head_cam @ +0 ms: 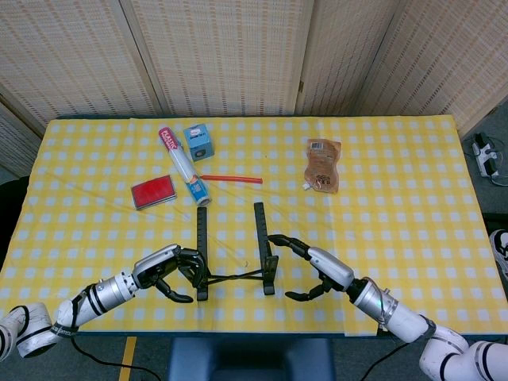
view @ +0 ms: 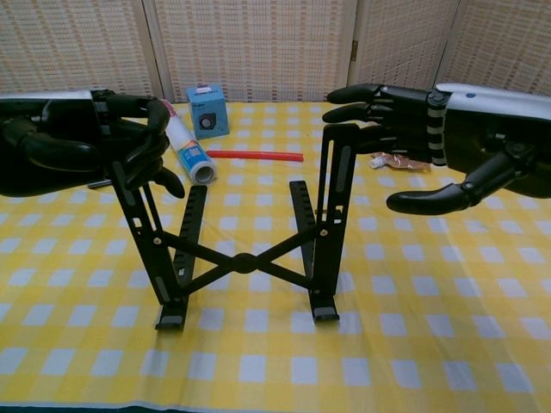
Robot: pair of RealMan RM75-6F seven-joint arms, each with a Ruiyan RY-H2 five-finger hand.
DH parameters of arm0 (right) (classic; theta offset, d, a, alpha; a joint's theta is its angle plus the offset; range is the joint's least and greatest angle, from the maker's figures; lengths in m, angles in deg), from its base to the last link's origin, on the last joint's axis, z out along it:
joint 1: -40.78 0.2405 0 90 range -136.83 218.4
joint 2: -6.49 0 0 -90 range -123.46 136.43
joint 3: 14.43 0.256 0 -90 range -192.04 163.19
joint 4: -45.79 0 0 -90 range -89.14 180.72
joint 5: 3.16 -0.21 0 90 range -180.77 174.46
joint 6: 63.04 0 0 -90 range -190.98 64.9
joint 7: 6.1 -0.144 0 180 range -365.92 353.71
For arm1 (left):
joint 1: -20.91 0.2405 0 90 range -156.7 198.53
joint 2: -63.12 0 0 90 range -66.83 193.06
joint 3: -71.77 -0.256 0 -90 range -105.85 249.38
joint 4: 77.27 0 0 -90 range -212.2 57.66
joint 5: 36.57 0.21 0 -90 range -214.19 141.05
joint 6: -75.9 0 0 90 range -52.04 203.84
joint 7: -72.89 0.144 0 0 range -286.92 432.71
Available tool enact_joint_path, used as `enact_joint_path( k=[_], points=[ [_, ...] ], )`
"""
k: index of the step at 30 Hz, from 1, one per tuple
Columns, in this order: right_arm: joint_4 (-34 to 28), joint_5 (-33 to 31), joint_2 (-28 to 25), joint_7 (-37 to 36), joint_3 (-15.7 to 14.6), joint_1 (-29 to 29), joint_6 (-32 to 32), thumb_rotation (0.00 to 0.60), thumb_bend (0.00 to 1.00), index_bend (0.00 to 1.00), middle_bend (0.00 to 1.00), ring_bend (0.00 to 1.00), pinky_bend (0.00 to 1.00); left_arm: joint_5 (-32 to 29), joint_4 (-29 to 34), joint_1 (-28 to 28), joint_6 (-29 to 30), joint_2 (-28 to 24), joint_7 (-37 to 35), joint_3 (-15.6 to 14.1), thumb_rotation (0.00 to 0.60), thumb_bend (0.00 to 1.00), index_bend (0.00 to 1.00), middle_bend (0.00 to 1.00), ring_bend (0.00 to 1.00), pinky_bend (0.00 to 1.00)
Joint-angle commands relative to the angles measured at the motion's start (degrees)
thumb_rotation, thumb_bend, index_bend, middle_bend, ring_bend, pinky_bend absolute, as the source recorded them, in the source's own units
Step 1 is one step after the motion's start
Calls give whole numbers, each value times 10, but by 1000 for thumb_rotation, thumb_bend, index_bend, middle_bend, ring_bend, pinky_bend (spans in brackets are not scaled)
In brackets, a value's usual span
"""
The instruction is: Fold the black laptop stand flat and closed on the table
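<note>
Woven cane screens back a table (head_cam: 413, 198) spread with a yellow-and-white checked cloth, and near its front edge, between the two arms, stands the black laptop stand (head_cam: 234, 262), still unfolded. It is a thin skeleton of flat bars: two base rails lying on the cloth, two uprights rising from them, and a crossed scissor brace joining the sides at a centre pivot, with small hooked lips at the front feet. The left hand (view: 82, 146) has its fingers curled around the top of the left upright and grips it; the right hand (view: 413, 129) is spread, fingertips resting against the top of the right upright, thumb hanging apart below, nothing enclosed. To do this step well, I judge the right hand should first close on its upright so both sides are held alike, then the two should press inward evenly so the brace scissors shut without twisting, before the uprights are laid down onto the rails. Farther back lie a red case (head_cam: 153, 193), a white tube (head_cam: 184, 167), a brown pouch (head_cam: 322, 164), a blue box (head_cam: 198, 141) and a red pen (head_cam: 231, 179).
</note>
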State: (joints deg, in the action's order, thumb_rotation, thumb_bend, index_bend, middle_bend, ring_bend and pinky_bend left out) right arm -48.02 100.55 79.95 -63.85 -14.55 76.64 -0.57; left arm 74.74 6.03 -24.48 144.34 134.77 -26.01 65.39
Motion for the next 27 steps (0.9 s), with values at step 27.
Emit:
enact_joint_path(
  k=[27],
  points=[
    [132, -2, 117, -327, -95, 70, 34, 600, 290, 19, 165, 195, 97, -75, 58, -10, 3, -2, 156, -23, 600, 103, 491, 638, 519, 316]
  ],
)
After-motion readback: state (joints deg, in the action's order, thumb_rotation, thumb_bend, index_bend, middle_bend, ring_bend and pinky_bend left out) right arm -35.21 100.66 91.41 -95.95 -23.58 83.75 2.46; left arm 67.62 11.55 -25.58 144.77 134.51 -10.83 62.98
